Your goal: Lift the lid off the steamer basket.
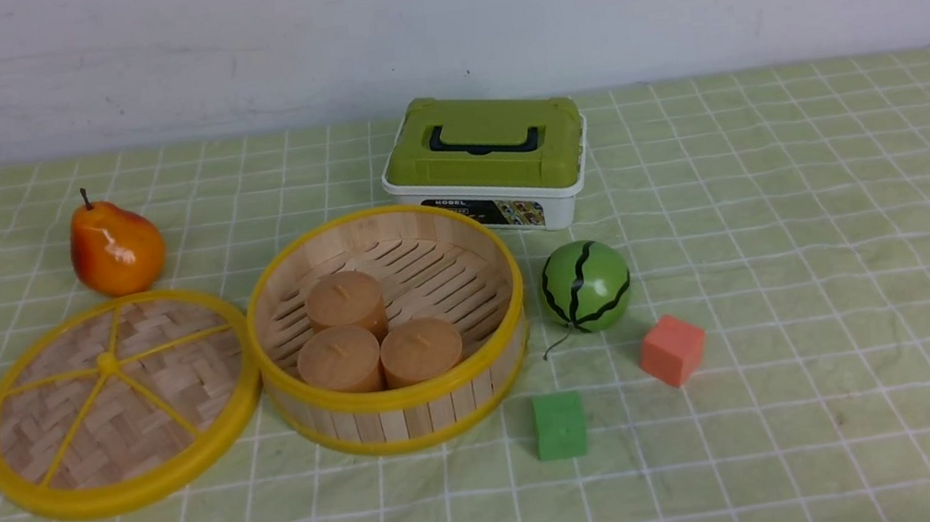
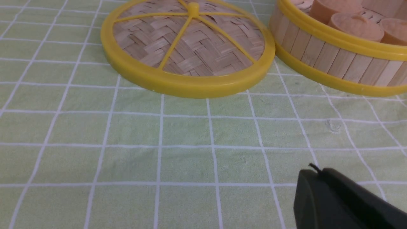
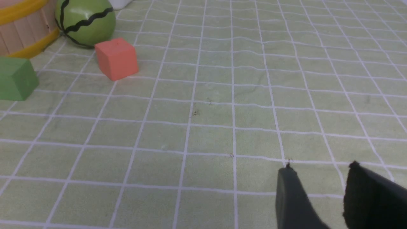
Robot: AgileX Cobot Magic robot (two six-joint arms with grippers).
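Note:
The lid (image 1: 117,401), a woven bamboo disc with a yellow rim and spokes, lies flat on the cloth just left of the steamer basket (image 1: 400,413). The basket stands open and holds three tan cylinders (image 1: 376,334). Neither gripper shows in the front view. In the left wrist view my left gripper (image 2: 318,173) is shut and empty over bare cloth, well short of the lid (image 2: 187,47) and the basket (image 2: 337,60). In the right wrist view my right gripper (image 3: 319,167) is open and empty, far from the basket's wall (image 3: 19,31).
A pear (image 1: 115,246) sits behind the lid. A white box with a green lid (image 1: 488,159) stands behind the basket. A watermelon ball (image 1: 585,286), an orange cube (image 1: 672,349) and a green cube (image 1: 559,425) lie right of the basket.

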